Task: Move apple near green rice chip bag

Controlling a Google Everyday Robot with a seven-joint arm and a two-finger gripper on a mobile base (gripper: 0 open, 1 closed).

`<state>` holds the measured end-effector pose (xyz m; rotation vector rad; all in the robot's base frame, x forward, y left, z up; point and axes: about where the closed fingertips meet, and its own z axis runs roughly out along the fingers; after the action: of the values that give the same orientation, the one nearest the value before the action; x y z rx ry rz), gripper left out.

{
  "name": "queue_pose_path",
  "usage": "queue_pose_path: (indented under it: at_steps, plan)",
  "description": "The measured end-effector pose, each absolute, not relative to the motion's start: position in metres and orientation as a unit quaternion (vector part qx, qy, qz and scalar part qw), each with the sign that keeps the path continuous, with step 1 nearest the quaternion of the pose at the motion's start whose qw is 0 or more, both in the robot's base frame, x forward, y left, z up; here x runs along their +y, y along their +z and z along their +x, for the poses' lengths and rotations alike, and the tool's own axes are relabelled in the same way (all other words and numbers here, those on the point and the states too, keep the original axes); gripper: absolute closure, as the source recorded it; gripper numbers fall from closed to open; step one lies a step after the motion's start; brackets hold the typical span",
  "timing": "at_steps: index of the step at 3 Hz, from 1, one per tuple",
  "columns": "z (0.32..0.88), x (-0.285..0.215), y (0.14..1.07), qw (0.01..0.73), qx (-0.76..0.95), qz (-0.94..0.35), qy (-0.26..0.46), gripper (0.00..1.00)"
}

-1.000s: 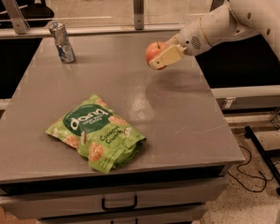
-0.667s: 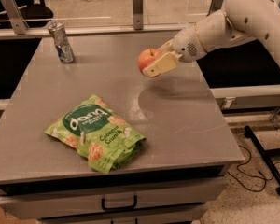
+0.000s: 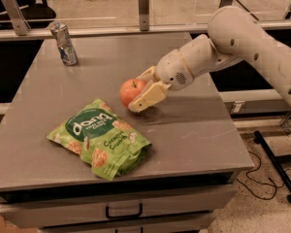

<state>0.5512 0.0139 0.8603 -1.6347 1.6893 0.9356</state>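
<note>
The apple [image 3: 128, 91] sits near the middle of the table [image 3: 194, 130], just to the far right of the green rice chip bag [image 3: 100, 138] and apart from it by a narrow strip of bare tabletop. It is round and smooth, red-orange with a paler patch, and its short dark stem points straight up. Whether its underside rests on the surface or hangs just above it cannot be told.

The gripper [image 3: 138, 92] reaches in from the right and pinches the apple between its two cream-coloured fingers, one on the far side and one on the near side of the fruit. The near finger [image 3: 146, 99] is flat and blocky and slants down toward the left. Behind it, the arm [image 3: 233, 45] is thick, rounded and off-white, rising toward the far right.

The bag lies flat at the near left, a crinkled, glossy light-green pouch. Its long axis runs diagonally from far left to near right, with the dark round logo and white lettering toward the far-left end and pictured chips across the rest.

A slim silver can [image 3: 64, 43] stands upright at the far left corner, well apart from both. The table is matte grey, with a drawer [image 3: 121, 210] below its near edge.
</note>
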Motion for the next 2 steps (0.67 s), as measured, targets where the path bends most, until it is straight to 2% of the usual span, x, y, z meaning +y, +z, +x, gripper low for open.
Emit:
queue_pose_path:
  at_steps: [1, 2]
  plan:
    - [0.5350, 0.0227, 0.8496, 0.281, 0.617, -0.644, 0.354, 0.82]
    - [0.5276, 0.0288, 0.8424, 0.264, 0.600, -0.667, 0.354, 0.59]
